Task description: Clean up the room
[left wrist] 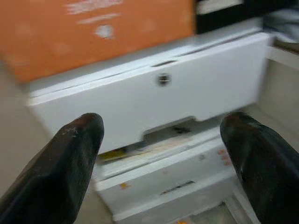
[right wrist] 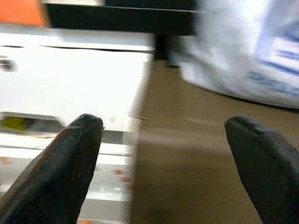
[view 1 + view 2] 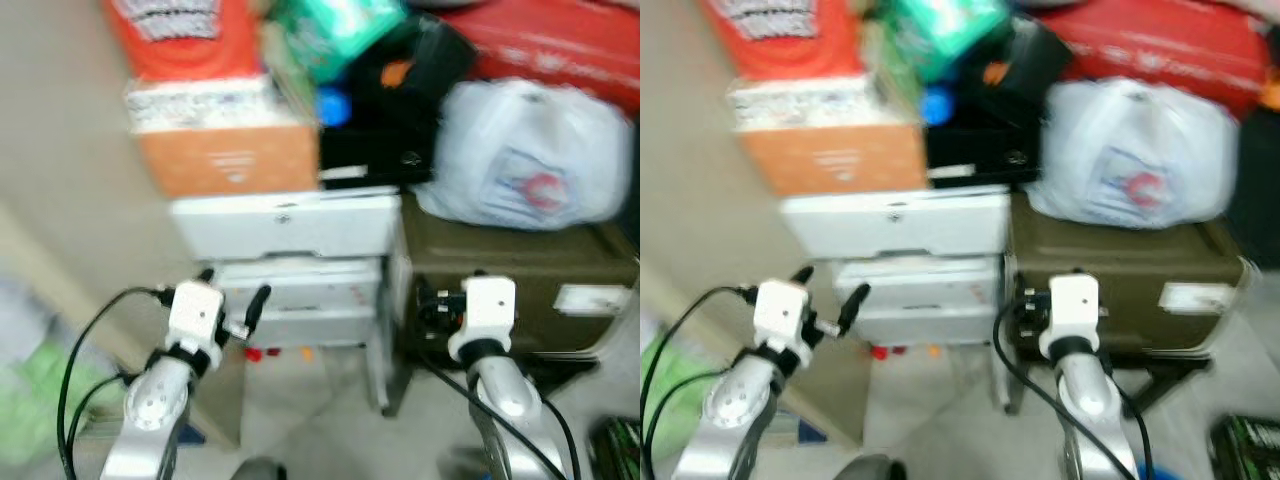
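The picture is blurred. A white drawer unit (image 3: 290,225) stands in front of me with an orange box (image 3: 225,155) on top. My left gripper (image 3: 233,285) is held up before its lower drawers, open, with nothing between its fingers (image 1: 74,140). My right gripper (image 2: 166,122) is also open and empty, in front of the seam between the drawers and a dark olive case (image 3: 510,265). A white plastic bag (image 3: 530,155) lies on that case.
A black box (image 3: 375,150), a green package (image 3: 335,30) and red items (image 3: 560,45) are piled behind. Small red and orange bits (image 3: 255,353) lie on the floor under the drawers. Green cloth (image 3: 40,385) lies at the left, and a wall runs along that side.
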Controlling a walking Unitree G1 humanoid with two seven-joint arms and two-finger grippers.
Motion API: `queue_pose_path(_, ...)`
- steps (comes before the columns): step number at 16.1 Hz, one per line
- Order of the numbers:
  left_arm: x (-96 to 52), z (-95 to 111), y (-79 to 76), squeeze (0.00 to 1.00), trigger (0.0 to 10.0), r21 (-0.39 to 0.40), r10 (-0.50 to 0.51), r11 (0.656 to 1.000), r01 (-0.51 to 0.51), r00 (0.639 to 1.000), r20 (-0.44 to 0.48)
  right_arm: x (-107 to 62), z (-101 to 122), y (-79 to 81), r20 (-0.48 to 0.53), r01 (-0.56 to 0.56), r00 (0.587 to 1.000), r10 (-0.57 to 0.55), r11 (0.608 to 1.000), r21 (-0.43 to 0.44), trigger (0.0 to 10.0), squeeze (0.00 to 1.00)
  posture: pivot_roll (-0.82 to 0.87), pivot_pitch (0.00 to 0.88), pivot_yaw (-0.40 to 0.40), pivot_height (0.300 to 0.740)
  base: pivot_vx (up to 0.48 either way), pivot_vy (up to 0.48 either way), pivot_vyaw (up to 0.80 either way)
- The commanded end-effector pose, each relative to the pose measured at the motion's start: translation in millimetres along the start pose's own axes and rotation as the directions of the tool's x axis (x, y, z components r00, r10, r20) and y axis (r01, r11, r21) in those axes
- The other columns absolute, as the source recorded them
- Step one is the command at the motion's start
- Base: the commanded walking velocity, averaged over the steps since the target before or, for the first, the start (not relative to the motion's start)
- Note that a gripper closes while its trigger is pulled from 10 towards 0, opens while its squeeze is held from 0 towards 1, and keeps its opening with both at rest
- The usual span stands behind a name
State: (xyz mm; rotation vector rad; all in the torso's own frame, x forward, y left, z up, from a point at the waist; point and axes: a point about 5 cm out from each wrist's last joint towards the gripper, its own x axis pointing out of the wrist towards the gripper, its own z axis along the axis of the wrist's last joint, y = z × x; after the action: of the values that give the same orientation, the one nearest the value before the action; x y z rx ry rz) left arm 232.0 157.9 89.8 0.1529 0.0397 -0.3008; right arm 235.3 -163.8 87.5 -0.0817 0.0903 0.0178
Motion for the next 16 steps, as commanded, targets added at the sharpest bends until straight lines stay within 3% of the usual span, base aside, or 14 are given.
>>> queue_pose_path(1, -1.3, -0.8, 3.9, 0.0, 10.0, 0.004, 0.005, 1.0, -0.005, 1.0, -0.011, 2.3, 2.2, 5.6, 0.005, -0.017, 1.0, 0.017, 1.0, 0.013, 10.0, 0.0, -0.07, 0.029, 0.013, 0.74, 0.0, 0.0, 0.8)
queue_pose_path(4, -1.9, -0.8, 3.5, 0.0, 10.0, 0.009, 0.003, 1.0, -0.003, 1.0, -0.013, 1.9, 2.3, 5.5, 0.005, -0.017, 1.0, 0.017, 1.0, 0.012, 10.0, 0.0, -0.07, 0.027, 0.014, 0.74, 0.0, 0.0, 0.8)
queue_pose_path(10, -22.9, -11.7, 14.2, 0.0, 10.0, 0.03, 0.059, 0.998, -0.057, 0.996, -0.065, -7.9, -4.9, -2.7, -0.024, 0.005, 1.0, -0.005, 1.0, 0.0, 10.0, 0.0, -0.06, 0.034, 0.014, 0.74, 0.0, 0.0, 0.8)
queue_pose_path(16, -16.3, -8.8, 10.1, 0.0, 10.0, 0.02, 0.057, 0.998, -0.056, 0.997, -0.048, -1.5, -1.9, 2.5, -0.014, -0.009, 1.0, 0.009, 1.0, -0.003, 10.0, 0.0, -0.06, 0.026, 0.006, 0.74, 0.0, 0.0, 0.8)
